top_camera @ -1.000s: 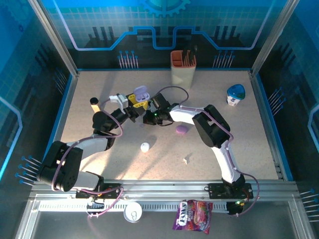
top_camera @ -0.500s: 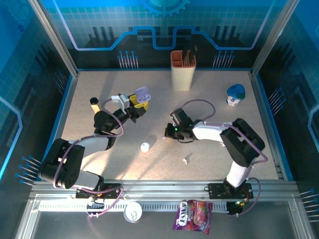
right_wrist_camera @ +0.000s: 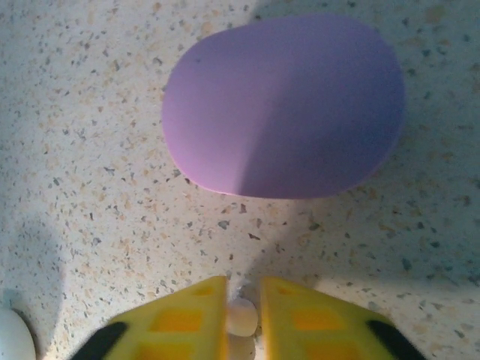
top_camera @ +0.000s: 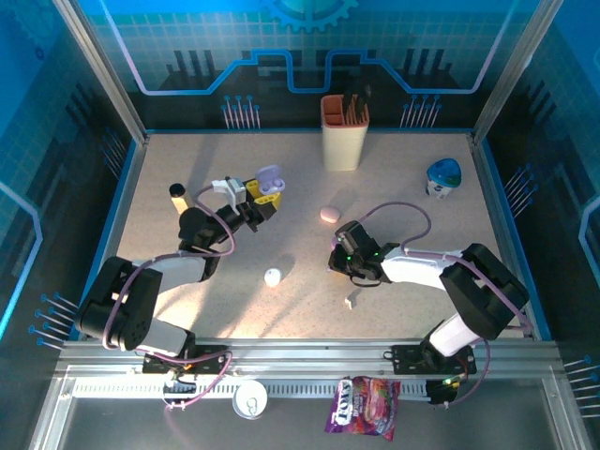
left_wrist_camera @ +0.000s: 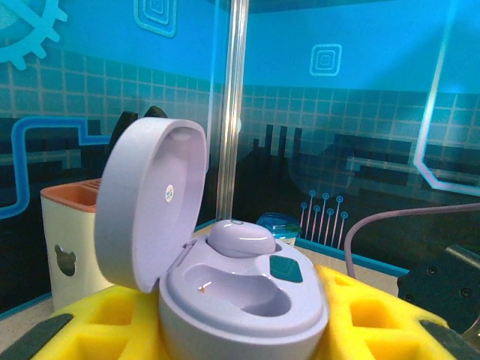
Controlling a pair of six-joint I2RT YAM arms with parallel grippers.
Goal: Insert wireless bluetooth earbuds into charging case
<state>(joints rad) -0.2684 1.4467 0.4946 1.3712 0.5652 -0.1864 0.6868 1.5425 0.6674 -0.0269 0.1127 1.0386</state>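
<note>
Pale bud sits between the tips of the right hand. Pinched or loose, can't tell. The open case, clamped in the left hand, lies just left of centre.

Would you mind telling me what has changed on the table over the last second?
The right arm swung back from beside the left gripper toward the near right. The right gripper now sits low over the table with a small pale earbud between its fingertips; a firm grip cannot be judged. The left gripper kept holding the open lilac case; the white piece stayed.
</note>
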